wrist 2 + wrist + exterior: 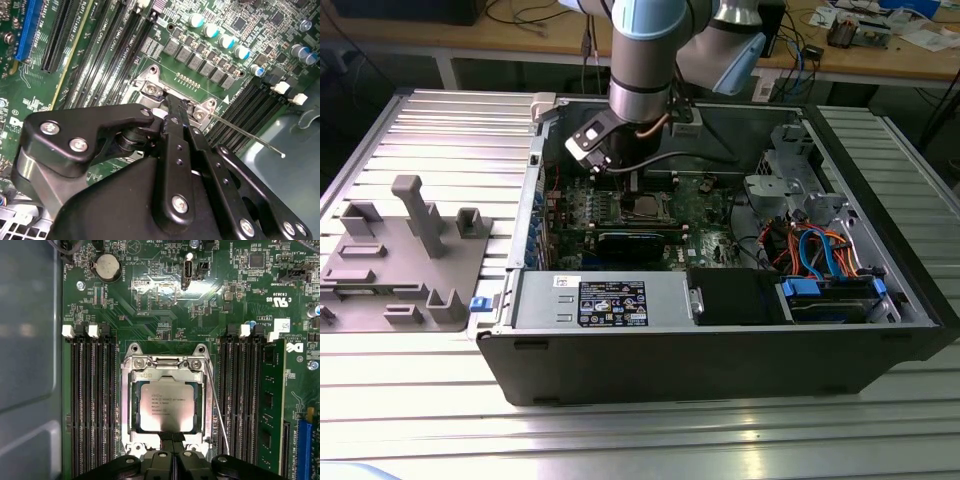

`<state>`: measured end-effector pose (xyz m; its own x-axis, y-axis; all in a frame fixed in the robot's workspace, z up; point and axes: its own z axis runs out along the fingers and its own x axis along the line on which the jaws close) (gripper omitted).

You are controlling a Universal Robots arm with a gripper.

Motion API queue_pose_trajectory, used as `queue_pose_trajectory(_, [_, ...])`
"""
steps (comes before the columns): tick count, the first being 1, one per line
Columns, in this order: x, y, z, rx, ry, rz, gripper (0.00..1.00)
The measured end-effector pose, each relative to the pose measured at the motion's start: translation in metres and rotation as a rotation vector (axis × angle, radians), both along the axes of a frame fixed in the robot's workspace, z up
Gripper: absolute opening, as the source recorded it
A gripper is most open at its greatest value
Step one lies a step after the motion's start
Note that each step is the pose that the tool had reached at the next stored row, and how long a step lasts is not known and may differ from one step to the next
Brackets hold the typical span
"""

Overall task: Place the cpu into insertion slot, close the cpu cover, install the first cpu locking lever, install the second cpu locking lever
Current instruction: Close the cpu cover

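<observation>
The cpu [166,405] lies flat in the insertion slot [126,354], its dull silver top facing up. The cpu cover [132,405] is down around it as a silvery frame. One thin wire locking lever [218,415] stands loose beside the socket, slanting away from it; the second wrist view shows this lever [245,134] sticking up over the memory slots. My gripper [173,436] is at the socket's edge with its black fingers pressed together and nothing seen between them. The same gripper [174,102] touches the socket frame. In the exterior view the gripper [630,183] hangs just over the socket [646,207].
Black memory slots [92,405] flank the socket, with a green memory module [272,405] on one side. The open computer case [720,370] holds a power supply [605,300], a long black card [635,243] and a drive cage with cables [820,262]. A grey fixture [405,260] lies at the exterior view's left.
</observation>
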<state>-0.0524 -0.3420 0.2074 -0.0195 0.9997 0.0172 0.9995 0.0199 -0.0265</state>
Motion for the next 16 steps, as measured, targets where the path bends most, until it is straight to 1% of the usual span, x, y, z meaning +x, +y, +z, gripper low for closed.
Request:
queue_pose_trajectory(3, [0.0,-0.0002,-0.0005,0.0001,-0.0015,0.004,0.11])
queue_pose_trajectory(5, [0.0001,-0.0003,-0.0005,0.0002,-0.0039,0.008,0.11])
queue_pose_trajectory(7, [-0.0005,-0.0003,0.0011,0.0,-0.012,0.01,0.11])
queue_pose_trajectory(8, [-0.0006,-0.0003,0.0018,0.0001,-0.0147,0.011,0.11])
queue_pose_trajectory(9, [-0.0007,-0.0003,0.0037,0.0,-0.02,0.011,0.11])
queue_pose_trajectory(10, [-0.0008,-0.0003,0.0054,0.0,-0.0274,0.013,0.11])
queue_pose_trajectory(11, [-0.0011,-0.0003,0.0054,0.0001,-0.0345,0.015,0.11])
queue_pose_trajectory(13, [-0.0014,-0.0002,0.0053,0.0001,-0.039,0.023,0.11])
queue_pose_trajectory(16, [-0.0016,-0.0003,0.0045,0.0002,-0.0394,0.045,0.11])
